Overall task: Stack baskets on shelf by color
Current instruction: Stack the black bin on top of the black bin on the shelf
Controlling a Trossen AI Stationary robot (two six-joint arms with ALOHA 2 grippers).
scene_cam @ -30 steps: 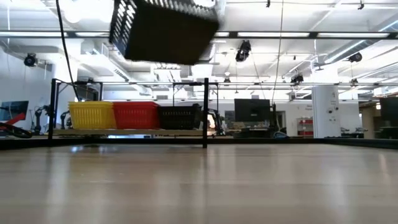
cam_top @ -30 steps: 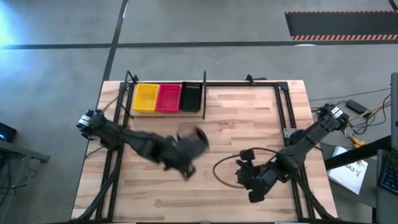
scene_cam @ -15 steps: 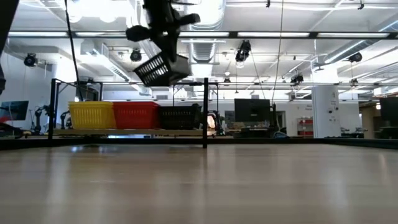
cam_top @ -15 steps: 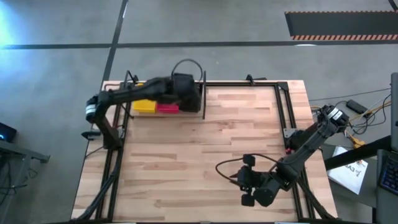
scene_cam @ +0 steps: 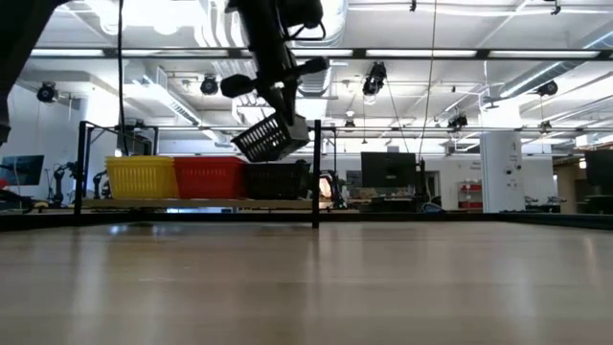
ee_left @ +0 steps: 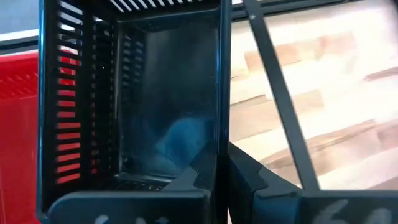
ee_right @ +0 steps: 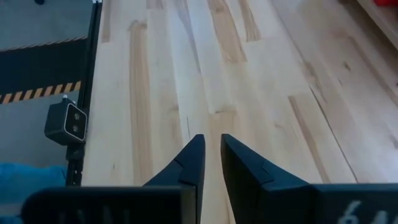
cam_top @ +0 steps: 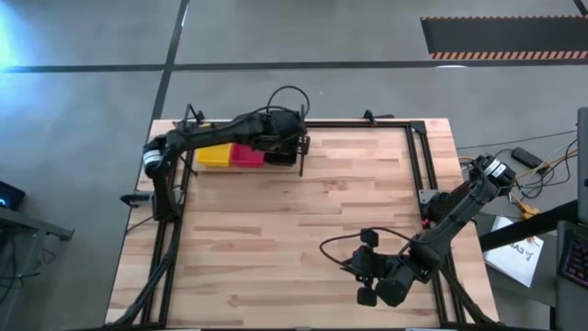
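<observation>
My left gripper (cam_top: 292, 145) reaches over the shelf (scene_cam: 192, 203) at the table's far left and is shut on a black basket (scene_cam: 273, 139). That basket hangs tilted just above the black basket (scene_cam: 276, 180) on the shelf board. Beside it on the board stand a pinkish-red basket (scene_cam: 209, 177) and a yellow basket (scene_cam: 141, 178). In the high view the arm covers part of the black ones. My right gripper (cam_top: 360, 268) waits shut above the table's near right part, touching nothing (ee_right: 211, 142). My left gripper (ee_left: 222, 152) pinches one side wall of the black basket at its rim (ee_left: 219, 124), the wall away from the red basket. One finger (ee_left: 202, 171) is inside, the other (ee_left: 245, 174) outside. The fingers come from above. The basket is lifted clear, tilted, open side toward the wrist.
A black upright post (scene_cam: 316, 172) of the shelf frame stands right beside the held basket. Thin black rods (cam_top: 367, 124) run along the table's far edge and sides. A black cable (cam_top: 335, 248) loops beside the right gripper. Bare butcher-block tabletop (cam_top: 303, 221) lies between the arms.
My left arm has carried the black basket from above the table's middle toward the far edge and down to just over the shelf's black basket, turning it on the way. The hold stayed shut. My right gripper closed while staying in about the same place.
</observation>
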